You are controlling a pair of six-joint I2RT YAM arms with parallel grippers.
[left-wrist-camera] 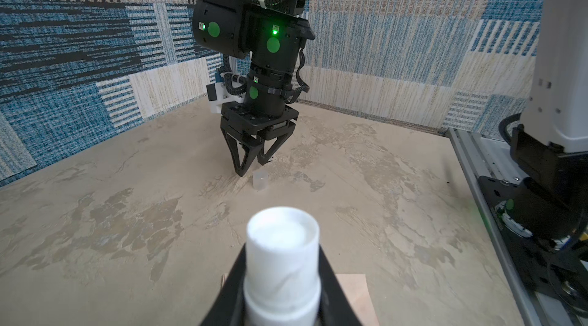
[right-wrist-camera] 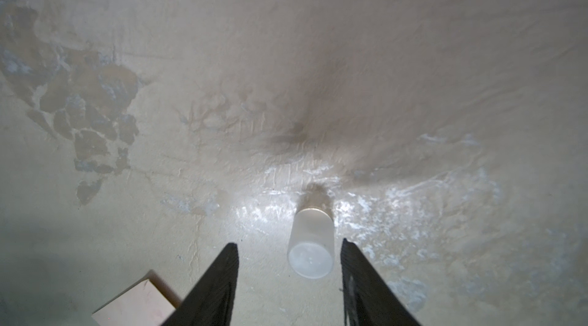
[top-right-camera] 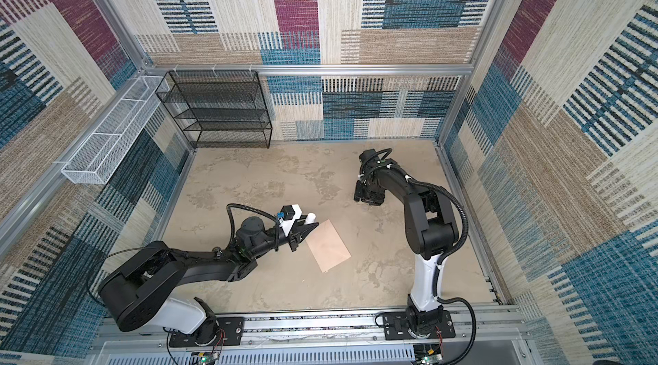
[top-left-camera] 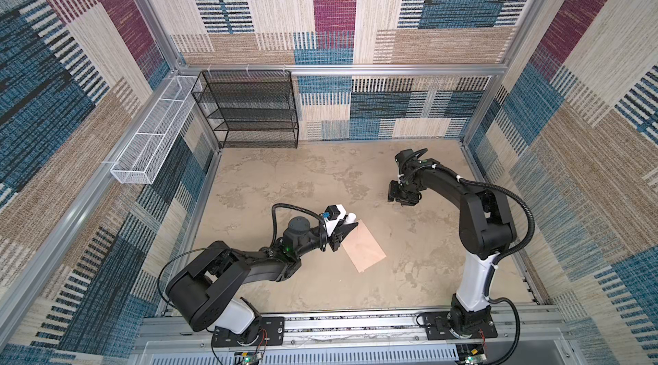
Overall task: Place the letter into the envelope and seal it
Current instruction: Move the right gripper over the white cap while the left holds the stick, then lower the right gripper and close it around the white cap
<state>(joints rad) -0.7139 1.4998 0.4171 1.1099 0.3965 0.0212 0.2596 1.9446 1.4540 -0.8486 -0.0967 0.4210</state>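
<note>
Letter unseen in every view; whether it lies inside the envelope [top-left-camera: 365, 247] cannot be told. That pale peach rectangle lies flat near the middle of the table [top-left-camera: 285, 174], and its flap cannot be made out. The left gripper [top-left-camera: 348, 226] overlaps its edge at 10 o'clock in both top views, and the right wrist view cuts it down to one corner. Small white stickers [left-wrist-camera: 275, 27] on the right arm [left-wrist-camera: 270, 63] are too small to read. The left gripper is clenched on a smooth white tube [left-wrist-camera: 281, 264], round and blunt-ended, at the envelope's 11 o'clock. At its 1 o'clock, well apart, the right gripper [right-wrist-camera: 289, 244] points down with its black ridged fingers spread. They stand astride a small frosted translucent cap [right-wrist-camera: 311, 245], which stands on the mottled beige surface and touches neither finger.
</note>
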